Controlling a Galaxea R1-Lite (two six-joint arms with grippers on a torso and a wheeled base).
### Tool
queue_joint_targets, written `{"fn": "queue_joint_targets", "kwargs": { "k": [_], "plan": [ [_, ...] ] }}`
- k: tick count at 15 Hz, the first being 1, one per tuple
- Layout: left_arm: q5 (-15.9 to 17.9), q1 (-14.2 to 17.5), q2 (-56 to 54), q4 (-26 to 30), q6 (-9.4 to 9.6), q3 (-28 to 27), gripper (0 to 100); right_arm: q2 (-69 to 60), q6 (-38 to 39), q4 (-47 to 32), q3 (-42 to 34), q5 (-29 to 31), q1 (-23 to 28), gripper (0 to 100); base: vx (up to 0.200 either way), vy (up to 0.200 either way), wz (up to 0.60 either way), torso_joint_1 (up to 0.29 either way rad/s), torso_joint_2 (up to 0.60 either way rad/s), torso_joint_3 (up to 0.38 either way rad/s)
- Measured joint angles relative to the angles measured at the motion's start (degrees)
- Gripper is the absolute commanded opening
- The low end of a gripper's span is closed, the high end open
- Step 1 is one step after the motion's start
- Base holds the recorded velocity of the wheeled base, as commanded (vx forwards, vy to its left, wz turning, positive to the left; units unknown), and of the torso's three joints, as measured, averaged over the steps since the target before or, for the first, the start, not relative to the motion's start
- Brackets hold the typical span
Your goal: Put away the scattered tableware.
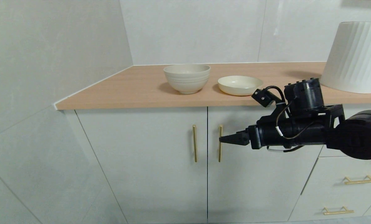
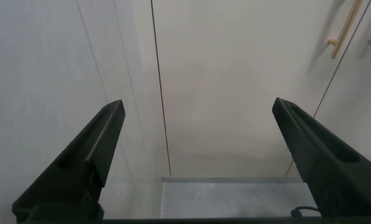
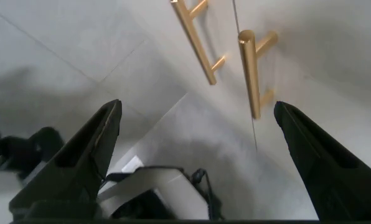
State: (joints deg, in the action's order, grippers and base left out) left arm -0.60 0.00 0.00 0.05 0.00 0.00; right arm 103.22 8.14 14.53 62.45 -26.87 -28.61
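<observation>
Left gripper (image 2: 198, 107) facing a plain cabinet door (image 2: 235, 81), fingers spread wide with nothing between them. On the wooden countertop (image 1: 110, 93), toward its left half, a deep cream bowl (image 1: 187, 77) with ribbed sides, standing upright; just right of it, near but not touching, a shallow cream plate (image 1: 240, 84) close to the front edge. Both probably ceramic or hard plastic: rigid, smooth, a little slippery, liable to chip if dropped. Bowl likely the heavier, best pinched across its rim wall; plate low and flat, calling for one finger slid under the lip at the near edge. Below the counter, two closed doors with upright gold bars, left handle (image 1: 194, 143) and right handle (image 1: 220, 143). Right gripper (image 1: 224, 139) level with the right handle, tip just beside it, contact impossible to confirm; fingers wide apart in the wrist view, holding nothing. Tableware above and apart from these fingers, untouched on the counter. Farther right, a tall white ribbed container (image 1: 355, 57) on the countertop, with gold drawer pulls (image 1: 361, 179) beneath
</observation>
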Motion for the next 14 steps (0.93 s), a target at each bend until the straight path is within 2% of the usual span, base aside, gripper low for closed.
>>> {"fn": "queue_joint_targets", "kwargs": {
  "k": [4, 7, 14],
  "plan": [
    [0.0, 0.0, 0.0, 0.0, 0.0, 0.0, 100, 4.7, 3.4, 9.4, -2.7, 0.8, -1.8, 100, 0.0, 0.0, 0.0, 0.0, 0.0, 0.0],
    [0.0, 0.0, 0.0, 0.0, 0.0, 0.0, 100, 8.1, 4.6, 15.7, -3.3, 4.4, -2.3, 100, 0.0, 0.0, 0.0, 0.0, 0.0, 0.0],
    [0.0, 0.0, 0.0, 0.0, 0.0, 0.0, 100, 11.4, 7.8, 23.8, -4.7, 5.0, -2.8, 100, 0.0, 0.0, 0.0, 0.0, 0.0, 0.0]
  ]
}}
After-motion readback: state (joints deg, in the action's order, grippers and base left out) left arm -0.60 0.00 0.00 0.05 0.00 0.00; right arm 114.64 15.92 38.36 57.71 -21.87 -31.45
